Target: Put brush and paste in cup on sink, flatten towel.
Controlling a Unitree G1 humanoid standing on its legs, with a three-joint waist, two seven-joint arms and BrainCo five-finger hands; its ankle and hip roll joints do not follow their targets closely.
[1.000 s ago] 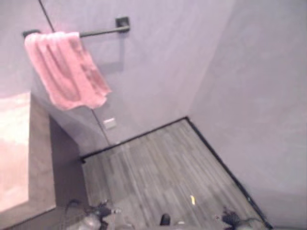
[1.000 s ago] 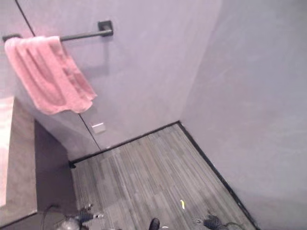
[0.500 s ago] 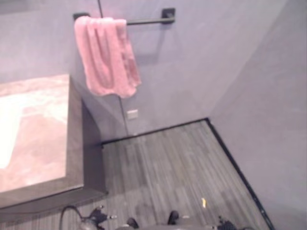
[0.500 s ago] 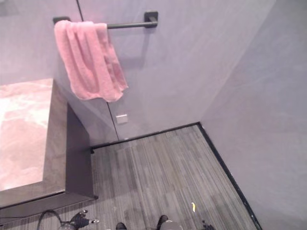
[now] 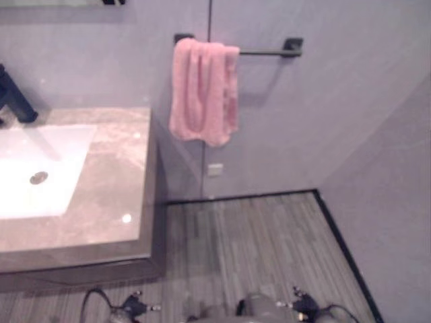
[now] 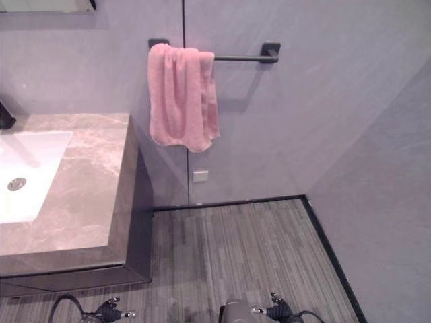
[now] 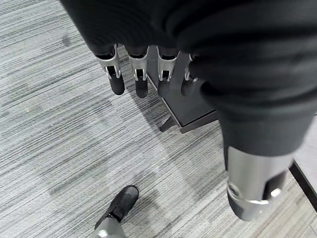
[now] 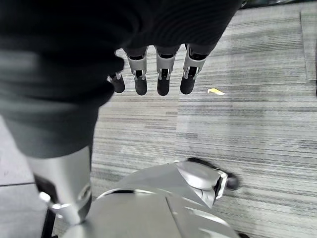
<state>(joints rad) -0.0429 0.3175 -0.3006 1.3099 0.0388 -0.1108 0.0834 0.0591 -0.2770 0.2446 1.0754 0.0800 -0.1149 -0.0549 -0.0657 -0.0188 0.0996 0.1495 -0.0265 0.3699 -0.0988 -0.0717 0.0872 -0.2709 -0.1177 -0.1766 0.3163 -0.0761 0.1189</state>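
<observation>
Flattening the bunched pink terry towel (image 6: pixel 182 94) at twelve o'clock on its black wall bar (image 6: pixel 239 58) likely wants both relaxed, empty-fingered hands, left hand (image 7: pixel 148 74) and right hand (image 8: pixel 153 74), raised to spread it rightward.

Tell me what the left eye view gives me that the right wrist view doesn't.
Left eye view: the pink towel hanging bunched at one end of the wall bar, and the counter with its white sink and dark tap. Right wrist view: the right hand, fingers straight and empty, above a small yellow scrap on the floor. Shared: that grey striped floor.
</observation>
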